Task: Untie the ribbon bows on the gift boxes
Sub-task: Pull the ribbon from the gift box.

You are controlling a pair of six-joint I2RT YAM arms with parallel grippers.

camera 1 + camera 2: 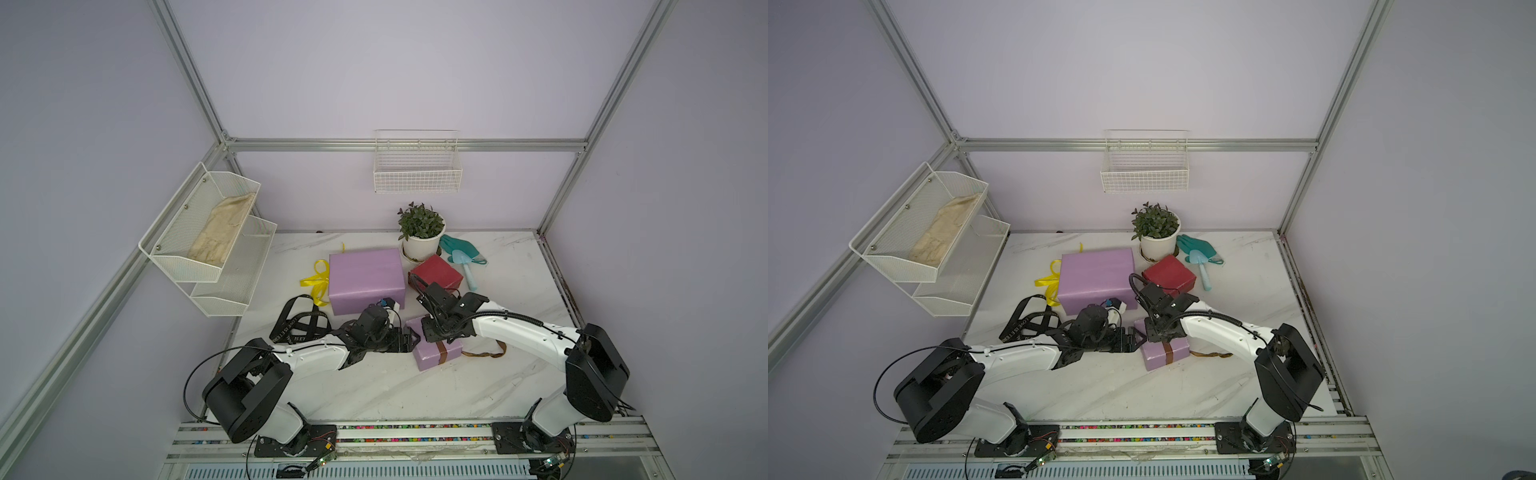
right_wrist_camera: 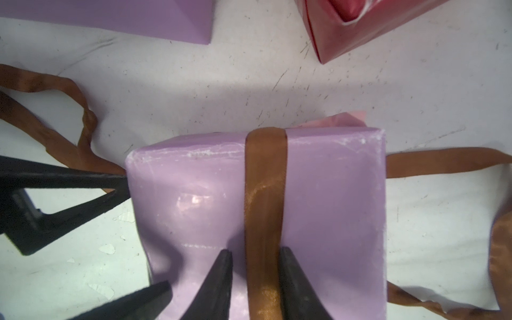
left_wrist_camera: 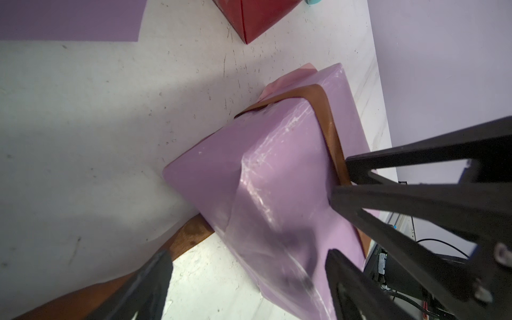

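Note:
The small lilac box [image 1: 432, 357] [image 2: 194, 207] lies near the table's front, with a brown ribbon [image 2: 264, 194] banded over its top and loose tails [image 1: 486, 354] on the table. My right gripper [image 2: 255, 250] [image 1: 438, 336] points down onto the box top. Its jaws straddle the flat band, narrowly apart, one finger touching it. My left gripper [image 3: 248, 253] [image 1: 409, 338] is open wide, its fingertips [image 2: 124, 178] against the box's left side. The large lilac box [image 1: 365, 278] and the red box [image 1: 436, 272] stand bare. The yellow ribbon [image 1: 318, 284] and the black ribbon [image 1: 299, 322] lie loose on the left.
A white flowerpot [image 1: 420, 241] with a plant stands behind the red box, and a teal glove and trowel [image 1: 461, 249] lie to its right. A mesh shelf [image 1: 208, 237] juts from the left wall. A wire basket [image 1: 417, 166] hangs on the back wall.

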